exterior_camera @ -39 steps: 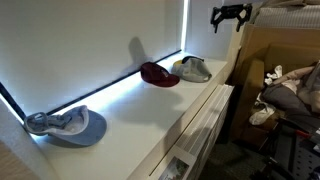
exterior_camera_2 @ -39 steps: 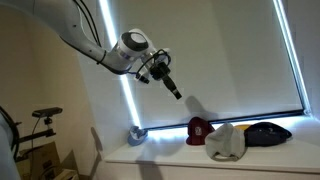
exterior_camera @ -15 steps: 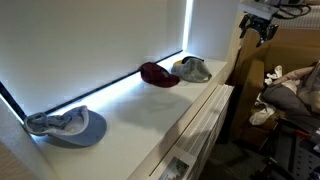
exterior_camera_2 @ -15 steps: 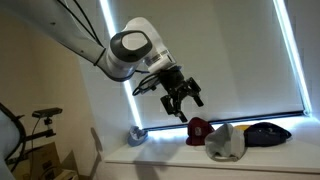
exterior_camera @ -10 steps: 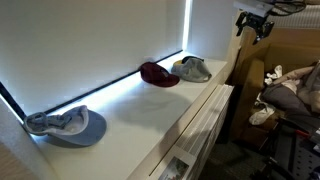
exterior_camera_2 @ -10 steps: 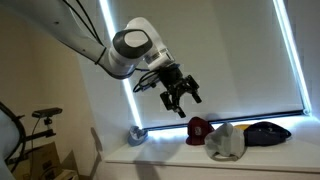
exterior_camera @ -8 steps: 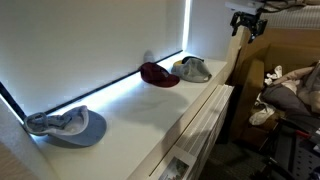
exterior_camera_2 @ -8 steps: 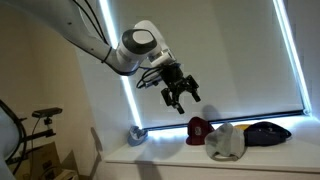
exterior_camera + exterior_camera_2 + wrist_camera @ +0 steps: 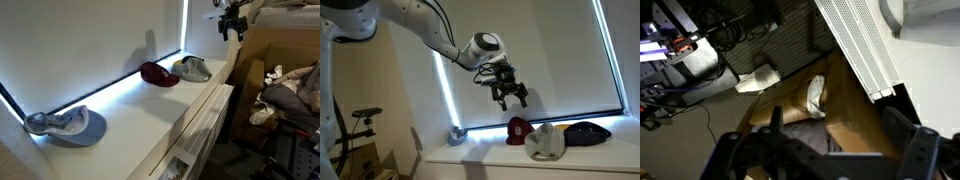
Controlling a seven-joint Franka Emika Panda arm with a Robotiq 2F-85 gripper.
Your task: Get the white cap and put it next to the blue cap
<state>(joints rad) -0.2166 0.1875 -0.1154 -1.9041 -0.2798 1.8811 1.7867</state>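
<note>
My claw (image 9: 510, 95) hangs high above the tabletop (image 9: 485, 152), fingers spread wide, gripping nothing. Below it sits 1 red cap (image 9: 518, 130). Right of that lies the white cap (image 9: 547, 142), just beside the blue cap (image 9: 585, 132) at the far right.

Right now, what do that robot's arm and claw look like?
The glossy white arm is made of rounded tube segments, with a round grey-capped joint near the wrist and a thin black cable looped alongside. The black gripper has skeletal, jointed fingers.
</note>
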